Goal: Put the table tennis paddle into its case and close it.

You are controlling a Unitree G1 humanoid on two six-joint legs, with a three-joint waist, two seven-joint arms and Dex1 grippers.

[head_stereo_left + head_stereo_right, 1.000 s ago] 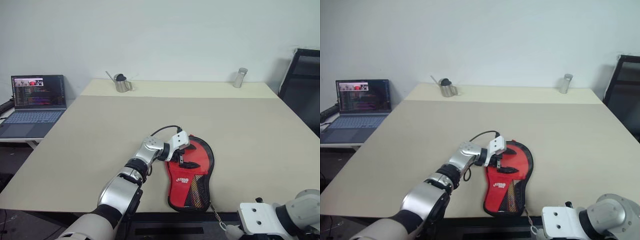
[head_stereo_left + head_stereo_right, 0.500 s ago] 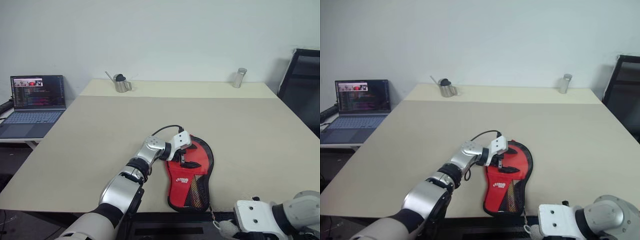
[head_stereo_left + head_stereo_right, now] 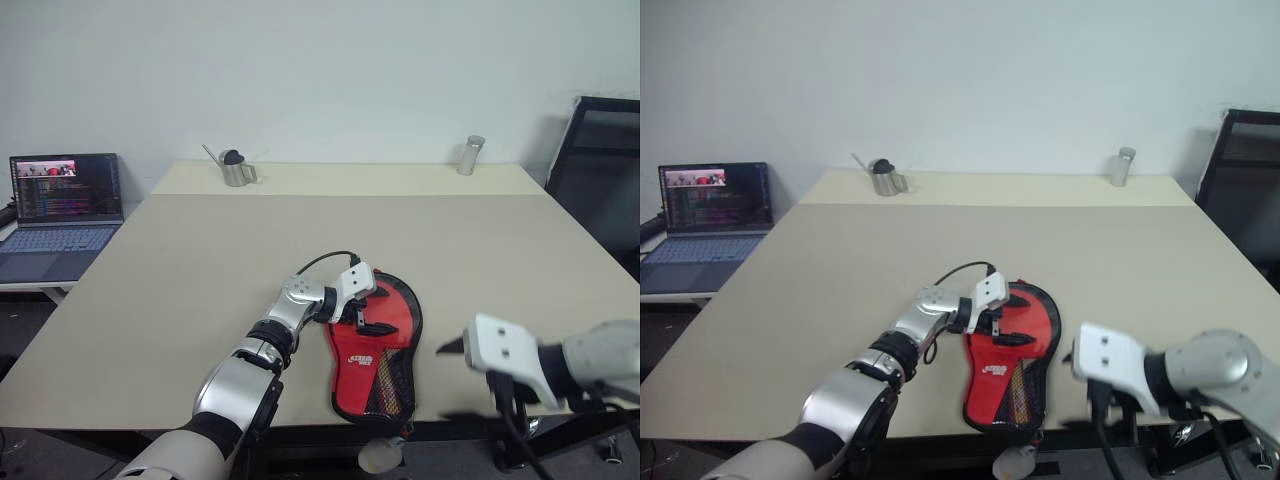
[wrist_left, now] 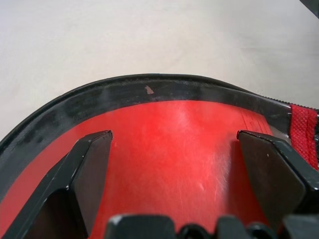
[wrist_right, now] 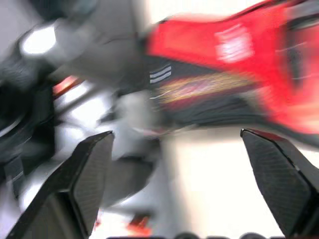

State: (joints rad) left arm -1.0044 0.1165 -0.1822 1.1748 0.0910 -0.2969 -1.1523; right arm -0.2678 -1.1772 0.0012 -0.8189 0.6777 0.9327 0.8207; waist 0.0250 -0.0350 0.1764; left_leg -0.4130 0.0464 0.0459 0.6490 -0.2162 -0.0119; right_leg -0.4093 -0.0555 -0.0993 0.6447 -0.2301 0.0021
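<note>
Right gripper (image 3: 1090,372), nearest the camera at the table's near right edge, is seen with its two black fingers spread wide and nothing between them; a second ago it was low at the table edge, closed at the small white-yellow charm (image 3: 377,455), and it has since been raised and carried forward over the tabletop. That charm has been let go and now hangs below the table edge from the narrow end of the case (image 3: 375,378). The case lies flat on the beige table (image 3: 200,270), red side with white lettering and black mesh facing up, handle end toward the robot. Just beyond, the left gripper (image 3: 362,308) is held as before, fingers wide apart and resting on the round red face of the table tennis paddle (image 4: 174,144), which sits inside the black-rimmed mouth of the case. The release suggests that the pull along the zip is finished or being re-gripped; whether the case is fully closed cannot be told. Farther off, a small metal watering can (image 3: 235,168), a metal cup (image 3: 467,156) and a laptop (image 3: 55,200) are seen.
</note>
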